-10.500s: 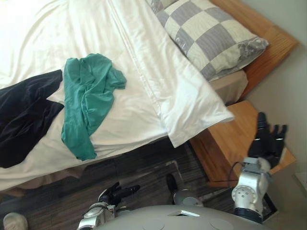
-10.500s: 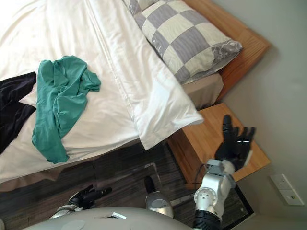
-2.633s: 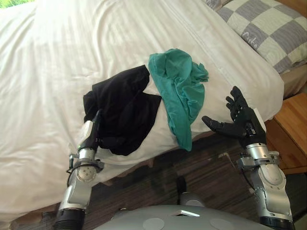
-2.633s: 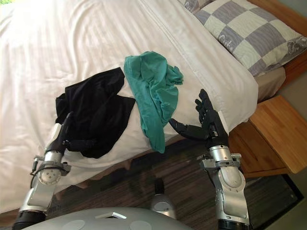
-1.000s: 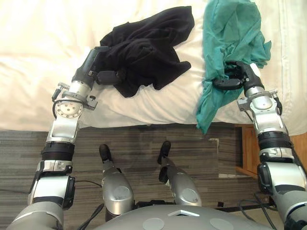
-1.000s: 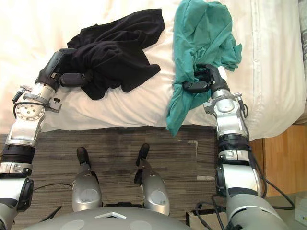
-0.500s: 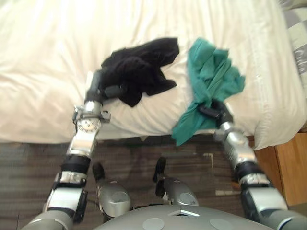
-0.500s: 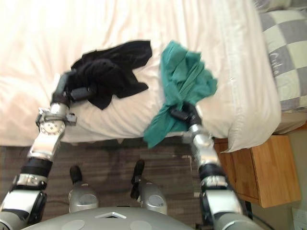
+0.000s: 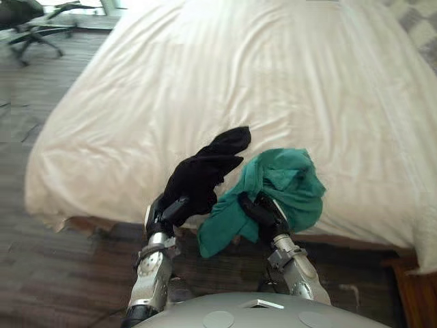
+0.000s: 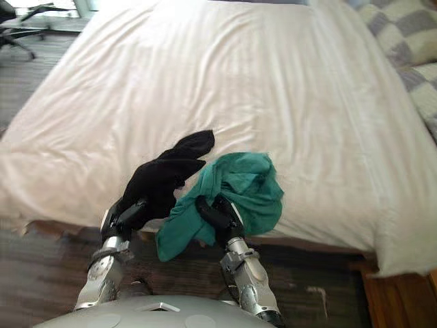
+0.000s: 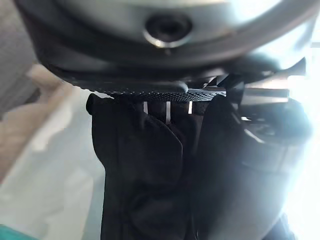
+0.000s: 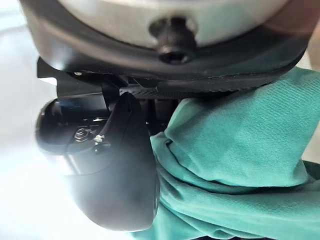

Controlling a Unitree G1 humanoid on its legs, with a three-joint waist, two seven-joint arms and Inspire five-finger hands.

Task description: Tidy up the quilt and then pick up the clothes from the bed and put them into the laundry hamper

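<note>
Both sets of fingers are curled tight on cloth. The left hand grips the black garment and the right hand grips the teal garment. Each garment is bunched and held up at the near edge of the white quilt, which lies spread and fairly smooth. Judged status: quilt tidied, both garments picked up; carrying them to the laundry hamper and releasing them is left.
</note>
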